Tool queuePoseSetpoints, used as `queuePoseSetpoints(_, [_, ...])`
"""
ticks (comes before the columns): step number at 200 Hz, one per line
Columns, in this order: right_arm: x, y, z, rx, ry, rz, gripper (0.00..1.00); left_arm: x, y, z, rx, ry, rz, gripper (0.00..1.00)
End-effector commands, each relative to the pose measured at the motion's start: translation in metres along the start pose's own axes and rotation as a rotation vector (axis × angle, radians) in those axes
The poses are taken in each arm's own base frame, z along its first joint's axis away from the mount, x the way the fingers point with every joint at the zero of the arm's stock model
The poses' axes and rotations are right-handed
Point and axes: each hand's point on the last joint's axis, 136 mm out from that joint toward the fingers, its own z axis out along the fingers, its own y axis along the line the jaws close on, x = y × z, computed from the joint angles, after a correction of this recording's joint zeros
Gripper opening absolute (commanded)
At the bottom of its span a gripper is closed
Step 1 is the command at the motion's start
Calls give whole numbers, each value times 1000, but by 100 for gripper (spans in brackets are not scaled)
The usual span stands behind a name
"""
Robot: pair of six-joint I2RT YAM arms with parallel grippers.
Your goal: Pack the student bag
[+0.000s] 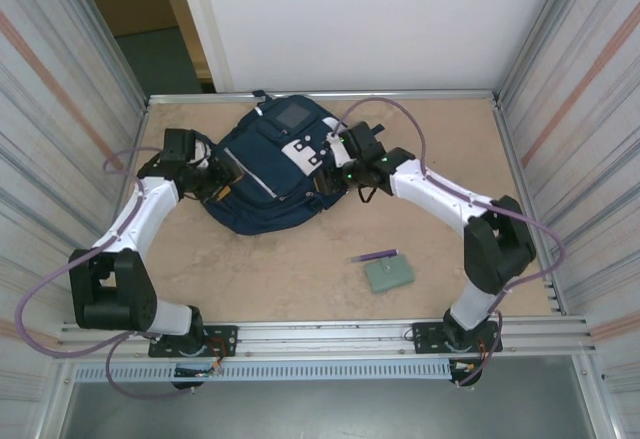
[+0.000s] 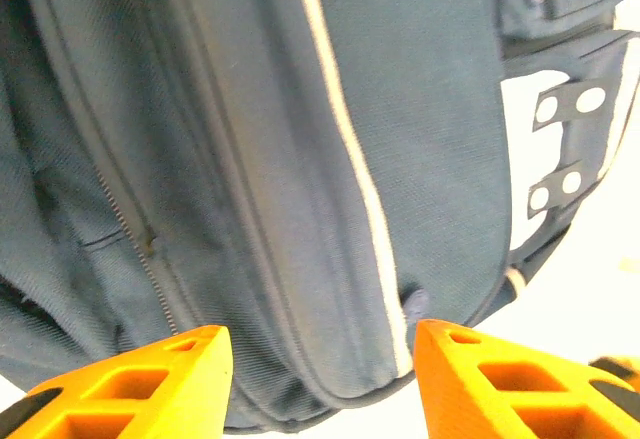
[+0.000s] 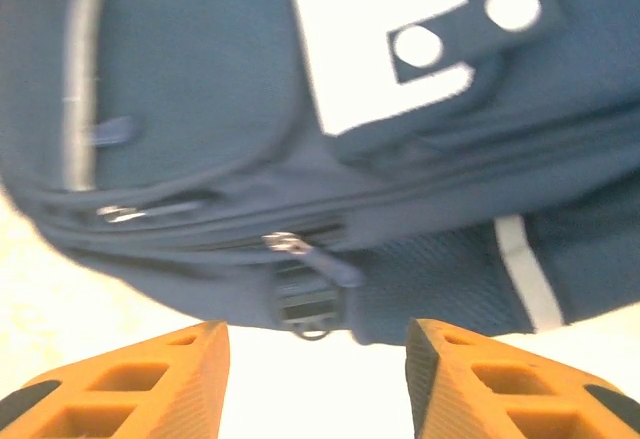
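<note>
Our bag (image 1: 272, 174) lies at the far middle of the table (image 1: 290, 269) and looks zipped, so we judge opening it is the step in hand. Next we must catch the zip pull (image 3: 290, 244). The left gripper (image 2: 320, 349) and right gripper (image 3: 318, 344) flank the bag, fingers spread and empty, fabric just ahead.

We note 2 arms, same build. L arm (image 1: 135, 214) & R arm (image 1: 435, 187): white shells on the long links, black joint housings at shoulder, elbow, wrist. Black base blocks (image 1: 190, 339), 1 per arm. 1 lilac cable (image 1: 40, 309) per arm, looping outside the links. Small green lights (image 1: 346, 171) at R wrist. L gripper (image 2: 320, 331) & R gripper (image 3: 315, 327): orange fingers (image 2: 140, 384) w/ lattice cut-outs, black patches at outer edges.
</note>
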Motion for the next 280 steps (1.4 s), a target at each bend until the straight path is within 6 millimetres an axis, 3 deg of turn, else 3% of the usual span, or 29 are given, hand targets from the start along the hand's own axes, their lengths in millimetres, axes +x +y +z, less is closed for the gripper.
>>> queuePoseSetpoints(1, [-12,8,-18,88,-85,-118,51,-3,-7,-5,-21,-8,10,50])
queuePoseSetpoints(34, [-17,40,-19,-9,-172,-157,62,1,-9,16,-37,30,-50,51])
queuePoseSetpoints(62, [-12,54,-7,-87,-159,-158,73,6,-7,32,-62,51,-93,52])
queuePoseSetpoints(99, [-9,59,5,-102,-157,-156,73,8,9,39,-140,29,-122,59])
queuePoseSetpoints(145, [1,76,21,-128,-167,-309,73,7,12,60,-148,63,-129,54])
queuePoseSetpoints(211, [12,78,29,-201,-122,-347,72,8,38,40,-261,-53,-152,63])
queuePoseSetpoints(252, [13,81,31,-211,-106,-367,72,7,28,63,-181,-10,-121,56])
queuePoseSetpoints(280, [20,84,37,-228,-84,-409,73,3,15,78,-112,4,-100,39])
